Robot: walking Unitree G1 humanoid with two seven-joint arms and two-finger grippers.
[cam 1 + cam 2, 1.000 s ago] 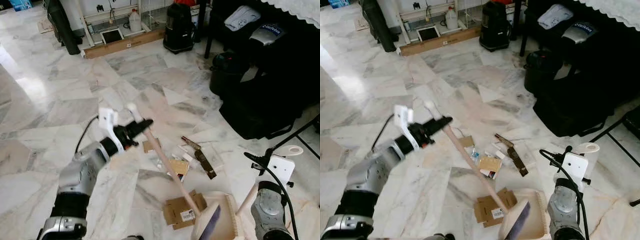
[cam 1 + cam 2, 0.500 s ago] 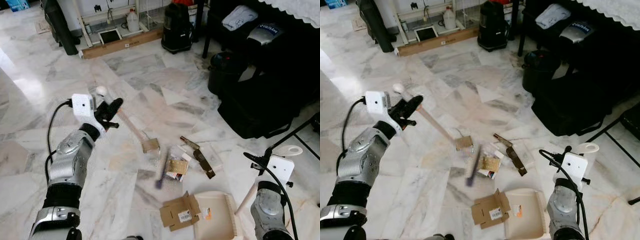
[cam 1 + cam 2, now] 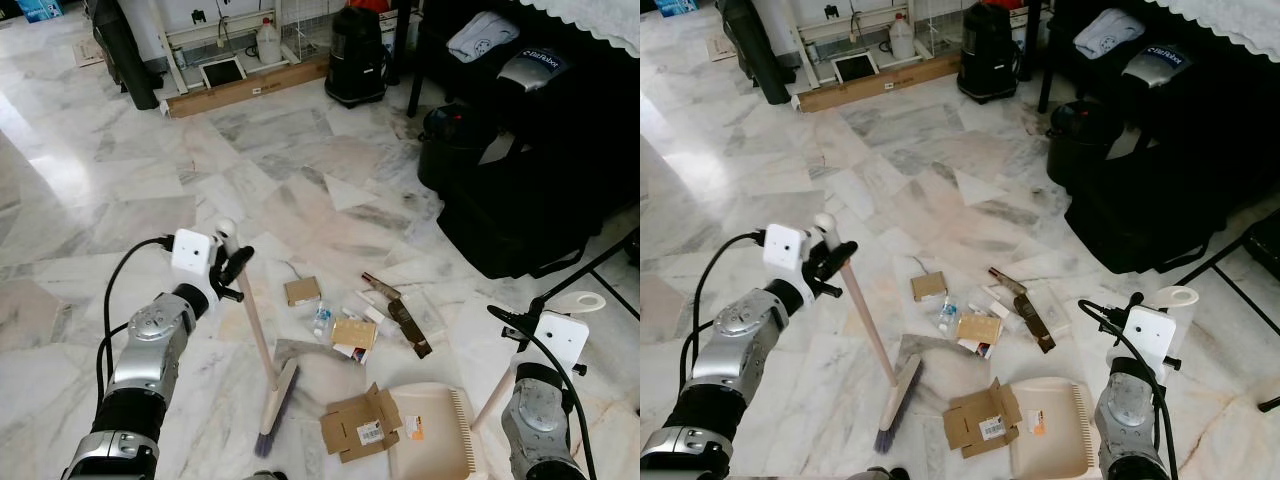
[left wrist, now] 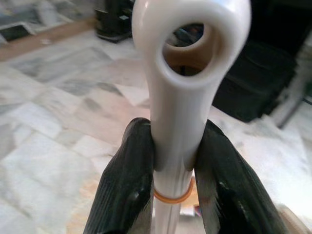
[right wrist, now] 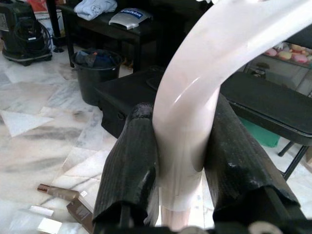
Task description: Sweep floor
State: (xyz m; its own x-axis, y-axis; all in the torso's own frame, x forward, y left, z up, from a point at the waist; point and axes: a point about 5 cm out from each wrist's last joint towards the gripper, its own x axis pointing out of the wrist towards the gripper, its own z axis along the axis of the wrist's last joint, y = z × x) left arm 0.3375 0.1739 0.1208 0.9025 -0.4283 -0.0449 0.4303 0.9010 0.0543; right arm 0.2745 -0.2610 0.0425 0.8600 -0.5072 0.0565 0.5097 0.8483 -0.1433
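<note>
1. Marble floor (image 3: 120,170), white and grey, lies under everything.
2. The left end effector (image 3: 232,268) is clenched on the top of the broom (image 3: 262,345); in the left wrist view its black fingers (image 4: 127,185) press both sides of the white handle, just under the hanging loop.
3. From that end effector the stick slants down to the brush head, which rests on the floor.
4. Just beyond the brush lie scraps (image 3: 345,330): a small box, wrappers, a brown strip.
5. A flat cardboard piece (image 3: 357,430) lies beside the brush.
6. The right end effector (image 5: 178,161) grips the dustpan (image 3: 432,432) by its pale handle; the pan sits on the floor below it, touching the cardboard.
</note>
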